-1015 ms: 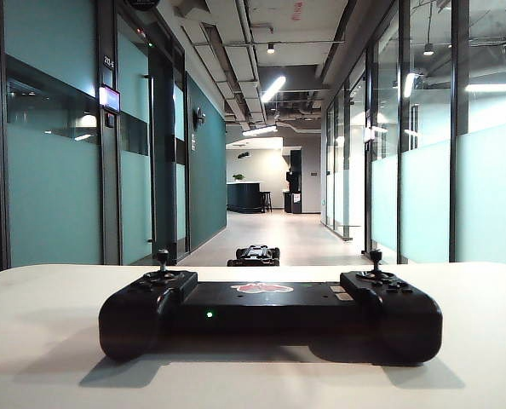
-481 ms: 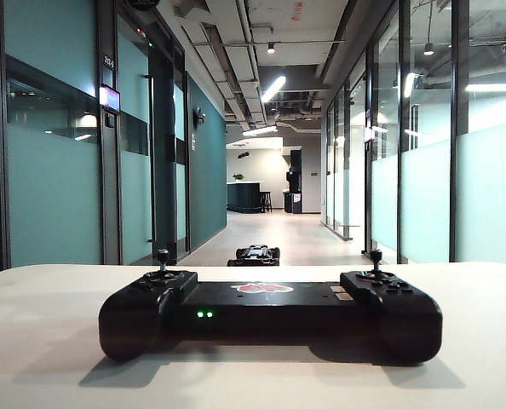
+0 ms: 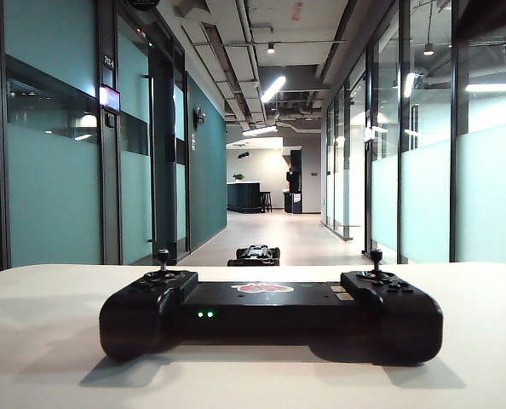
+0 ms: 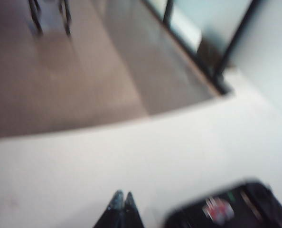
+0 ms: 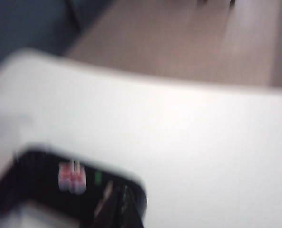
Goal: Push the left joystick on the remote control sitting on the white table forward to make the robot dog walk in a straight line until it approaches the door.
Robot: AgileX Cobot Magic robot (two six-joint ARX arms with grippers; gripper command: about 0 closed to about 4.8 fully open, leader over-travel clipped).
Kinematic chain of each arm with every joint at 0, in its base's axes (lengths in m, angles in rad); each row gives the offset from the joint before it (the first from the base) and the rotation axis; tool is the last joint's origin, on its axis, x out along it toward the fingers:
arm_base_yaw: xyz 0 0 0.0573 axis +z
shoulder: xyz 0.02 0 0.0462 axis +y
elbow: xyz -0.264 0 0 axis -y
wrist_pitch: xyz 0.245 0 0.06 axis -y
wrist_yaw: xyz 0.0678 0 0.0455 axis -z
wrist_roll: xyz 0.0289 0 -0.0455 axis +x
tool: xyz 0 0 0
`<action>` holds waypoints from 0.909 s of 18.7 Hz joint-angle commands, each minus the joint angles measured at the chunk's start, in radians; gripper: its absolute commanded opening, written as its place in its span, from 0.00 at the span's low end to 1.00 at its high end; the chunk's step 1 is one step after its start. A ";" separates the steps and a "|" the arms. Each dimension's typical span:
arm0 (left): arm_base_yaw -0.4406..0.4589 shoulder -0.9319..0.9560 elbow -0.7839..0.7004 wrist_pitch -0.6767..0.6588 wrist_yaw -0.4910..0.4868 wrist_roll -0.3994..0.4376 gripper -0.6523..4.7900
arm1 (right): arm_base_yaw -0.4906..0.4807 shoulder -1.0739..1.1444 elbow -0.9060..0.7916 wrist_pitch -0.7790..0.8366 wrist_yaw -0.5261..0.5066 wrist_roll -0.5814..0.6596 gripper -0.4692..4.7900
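On the broad matte white table (image 3: 48, 341), the wide black gamepad-style remote control (image 3: 270, 315) lies flat, with two small green lights lit on its near face and a pinkish logo on top. Its short thin black left joystick (image 3: 163, 258) stands upright on the left-hand lobe, and the matching right joystick (image 3: 376, 258) stands upright on the right-hand lobe; nothing touches either stick. Beyond the far table edge, the small black four-legged robot dog (image 3: 256, 254) sits low on the corridor floor (image 3: 278, 234), its lower part cut off by the table edge, so its legs cannot be made out. Only a dark part of the right claw appears in the exterior view, at the top right corner. Both wrist views are heavily blurred. The left claw (image 4: 121, 195) shows only two dark fingertips pressed together, clenched and empty, above bare table just beside the remote control (image 4: 231, 211), which is cut off by the frame edge; the claw does not touch the table. The right claw (image 5: 119, 194) likewise shows thin dark tips held together, clenched on nothing, over the edge of the remote control (image 5: 46, 180); it does not touch the housing. No joystick is discernible in either wrist view.
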 commanded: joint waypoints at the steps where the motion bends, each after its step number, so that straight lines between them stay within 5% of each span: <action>1: -0.090 0.073 0.062 -0.097 -0.004 0.005 0.11 | 0.057 0.061 0.037 -0.048 0.002 0.096 0.07; 5: -0.206 0.161 0.091 -0.156 0.036 0.004 0.11 | 0.103 0.145 0.076 -0.089 -0.053 0.170 0.07; 7: -0.228 0.183 0.092 -0.147 0.113 0.000 0.11 | 0.106 0.209 0.114 -0.154 -0.068 0.185 0.07; 11: -0.248 0.190 0.092 -0.124 0.118 -0.003 0.11 | 0.106 0.381 0.185 -0.267 -0.159 0.186 0.07; 12: -0.248 0.190 0.093 -0.120 0.122 -0.003 0.11 | 0.106 0.421 0.196 -0.283 -0.167 0.186 0.14; 15: -0.248 0.190 0.094 -0.110 0.130 -0.002 0.11 | 0.105 0.542 0.228 -0.315 -0.190 0.185 0.75; 17: -0.248 0.190 0.094 -0.109 0.133 -0.001 0.11 | 0.100 0.595 0.238 -0.321 -0.164 0.185 0.79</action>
